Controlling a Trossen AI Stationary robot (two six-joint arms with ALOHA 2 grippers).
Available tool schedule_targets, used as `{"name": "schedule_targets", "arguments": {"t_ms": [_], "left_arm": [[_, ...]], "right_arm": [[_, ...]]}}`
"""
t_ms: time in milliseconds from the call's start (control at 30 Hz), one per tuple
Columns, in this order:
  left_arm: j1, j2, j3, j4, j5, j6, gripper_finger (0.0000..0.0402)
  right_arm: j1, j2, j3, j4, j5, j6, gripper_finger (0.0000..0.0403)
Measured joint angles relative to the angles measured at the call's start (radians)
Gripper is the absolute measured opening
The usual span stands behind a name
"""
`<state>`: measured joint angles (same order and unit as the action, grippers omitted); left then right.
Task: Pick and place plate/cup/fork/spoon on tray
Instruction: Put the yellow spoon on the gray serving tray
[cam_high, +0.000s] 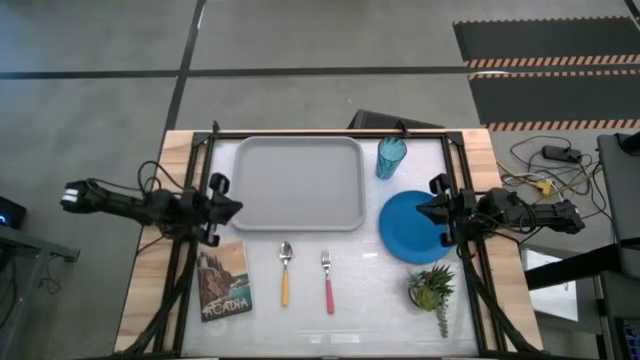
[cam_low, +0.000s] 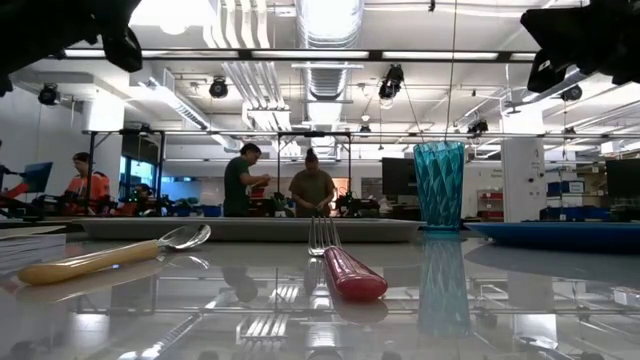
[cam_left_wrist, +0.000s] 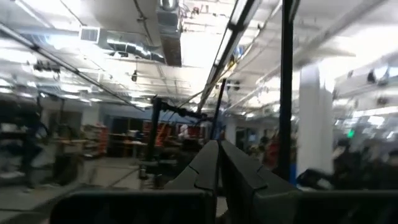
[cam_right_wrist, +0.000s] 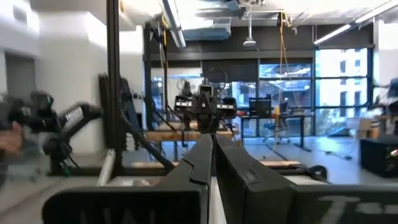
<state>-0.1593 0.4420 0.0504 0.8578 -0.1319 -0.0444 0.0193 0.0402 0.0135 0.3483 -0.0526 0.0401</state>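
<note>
Seen from above: grey tray (cam_high: 297, 182) bare at the table's far centre, teal cup (cam_high: 391, 157) upright just off its right edge, blue plate (cam_high: 417, 227) nearer on the right. Spoon (cam_high: 285, 271) and fork (cam_high: 327, 279) side by side, apart, on the white table in front of the tray; a picture book (cam_high: 222, 281) to their left, a small plant (cam_high: 433, 288) to the right. Left gripper (cam_high: 229, 209) at the tray's left edge, right gripper (cam_high: 424, 209) over the plate's right part, both raised. From table height: spoon (cam_low: 110, 255), fork (cam_low: 340, 264), cup (cam_low: 439, 186) and plate (cam_low: 550, 232) resting flat, people in the room behind. Wrist views only: both pairs of fingers (cam_left_wrist: 214, 174) (cam_right_wrist: 211, 168) pressed together, gripping nothing.
</note>
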Motion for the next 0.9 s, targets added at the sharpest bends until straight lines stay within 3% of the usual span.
{"name": "schedule_targets", "arguments": {"t_ms": [200,400,667,767,900], "left_arm": [[0.0,0.105,0.073,0.059,-0.001,-0.212,0.0],[0.0,0.248,0.158,0.13,-0.028,-0.386,0.0],[-0.006,0.469,0.314,0.102,-0.057,-0.659,0.0],[-0.014,0.555,0.407,-0.027,-0.075,-0.752,0.0],[-0.041,0.665,0.559,-0.378,-0.093,-0.931,0.0]], "right_arm": [[0.0,0.0,0.0,0.064,0.001,0.091,0.0009],[0.0,0.0,0.0,0.123,0.001,0.067,0.0009],[0.0,0.0,0.029,0.14,0.003,0.001,0.0009],[0.0,0.001,0.035,0.125,0.003,0.012,0.0009],[0.0,0.002,0.042,0.096,0.003,0.011,0.0009]]}}
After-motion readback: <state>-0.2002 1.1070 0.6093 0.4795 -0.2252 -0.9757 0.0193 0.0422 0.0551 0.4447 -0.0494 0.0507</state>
